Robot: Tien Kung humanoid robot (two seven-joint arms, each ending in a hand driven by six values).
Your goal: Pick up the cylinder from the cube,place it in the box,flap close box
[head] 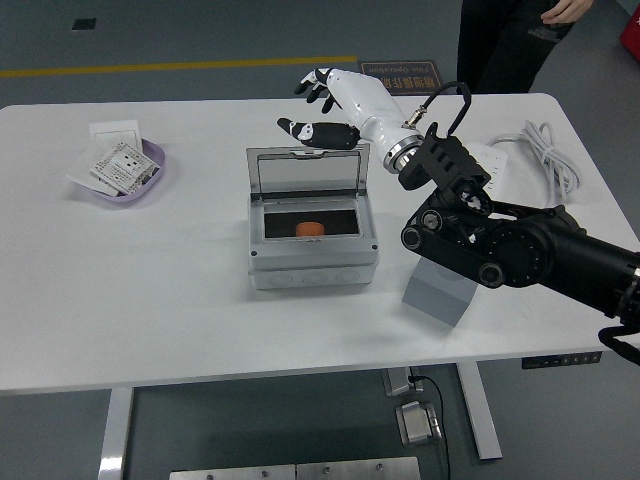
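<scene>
One orange cylinder (310, 229) lies in the box (312, 262), below the open right hand (335, 105).

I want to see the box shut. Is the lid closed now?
No, the lid stands upright behind the open box, the orange cylinder shows inside, and the right hand is above the lid's top edge.

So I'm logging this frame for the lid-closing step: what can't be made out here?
Head view only:
- Gray cube: its top is covered by the right arm.
- Orange cylinder in the box: too small to tell how it lies.
- Right hand: contact with the raised lid can't be judged.
- Power strip: mostly behind the arm.
- Cards in the purple bowl: print too small.
- Person: cut off by the top edge.
</scene>
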